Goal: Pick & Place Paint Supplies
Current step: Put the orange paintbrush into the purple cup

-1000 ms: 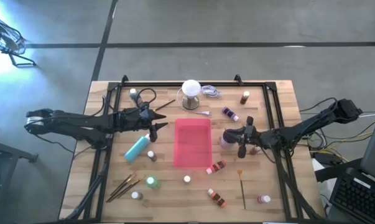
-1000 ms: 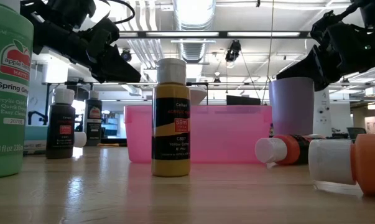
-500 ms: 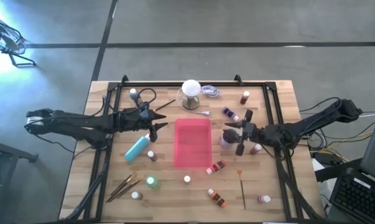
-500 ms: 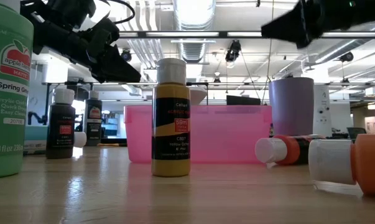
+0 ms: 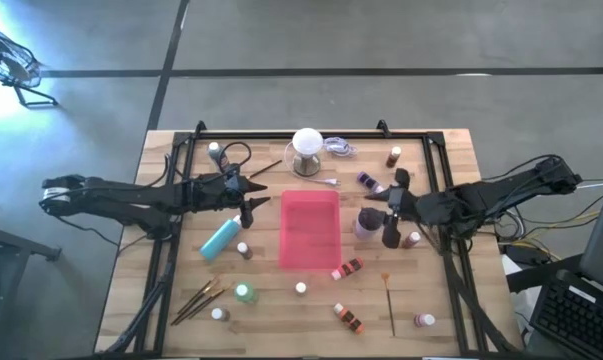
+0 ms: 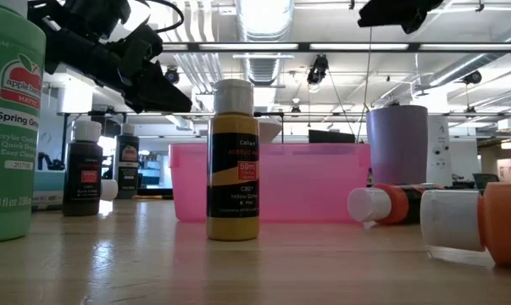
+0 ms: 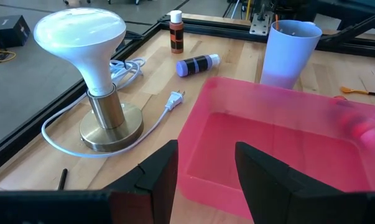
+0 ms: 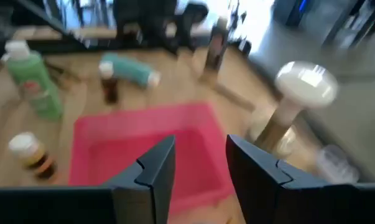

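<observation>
**Both grippers parted and empty beside the pink tray**

High view: left gripper point(image 5: 253, 196) just left of the pink tray point(image 5: 310, 229), fingers apart, nothing between them. Right gripper point(image 5: 394, 207) just right of the tray, over a pale cup point(image 5: 365, 223), fingers apart too. Teal bottle point(image 5: 220, 238) lying near the left gripper. Brushes point(image 5: 201, 297) at the near left, one brush point(image 5: 389, 303) at the near right. Purple bottle point(image 5: 369, 183) lying beyond the cup. Lamp point(image 5: 307, 150) at the far middle.

Low view: yellow bottle point(image 6: 233, 159) upright before the tray point(image 6: 306, 180). Green bottle point(image 6: 11, 127) at the left edge. Orange bottle point(image 6: 389, 204) on its side at right.

Left wrist view: dark fingers point(image 7: 163, 170) apart, aimed at the tray's point(image 7: 277, 147) near wall.

Right wrist view: fingers point(image 8: 156, 167) apart above the tray point(image 8: 150, 140), holding nothing.
</observation>
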Motion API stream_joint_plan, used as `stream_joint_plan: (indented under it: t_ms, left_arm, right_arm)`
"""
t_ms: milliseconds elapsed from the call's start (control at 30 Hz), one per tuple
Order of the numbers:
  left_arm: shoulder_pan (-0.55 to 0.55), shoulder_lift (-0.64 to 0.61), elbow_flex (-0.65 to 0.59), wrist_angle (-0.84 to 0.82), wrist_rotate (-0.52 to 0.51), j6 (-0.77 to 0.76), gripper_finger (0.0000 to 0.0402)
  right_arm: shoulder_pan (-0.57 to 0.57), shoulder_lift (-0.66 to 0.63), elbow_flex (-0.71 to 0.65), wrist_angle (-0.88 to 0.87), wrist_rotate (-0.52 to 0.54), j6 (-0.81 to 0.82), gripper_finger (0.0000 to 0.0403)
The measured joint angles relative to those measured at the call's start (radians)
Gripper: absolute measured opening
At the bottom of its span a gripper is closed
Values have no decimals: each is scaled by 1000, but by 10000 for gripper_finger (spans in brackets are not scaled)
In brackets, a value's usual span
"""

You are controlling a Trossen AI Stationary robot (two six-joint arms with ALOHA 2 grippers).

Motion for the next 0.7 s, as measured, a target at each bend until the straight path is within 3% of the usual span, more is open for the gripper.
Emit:
stream_joint_plan:
  t_ms: [267,533,700]
  left_arm:
    - [0,0,0,0,0,0,165]
    - [0,0,0,0,0,0,165]
    - [0,0,0,0,0,0,165]
  right_arm:
    - [54,146,155,-474,-146,362,100]
    - [213,314,364,-1185,-337,921,63]
    - [372,299,345,-1085,-279,1066,50]
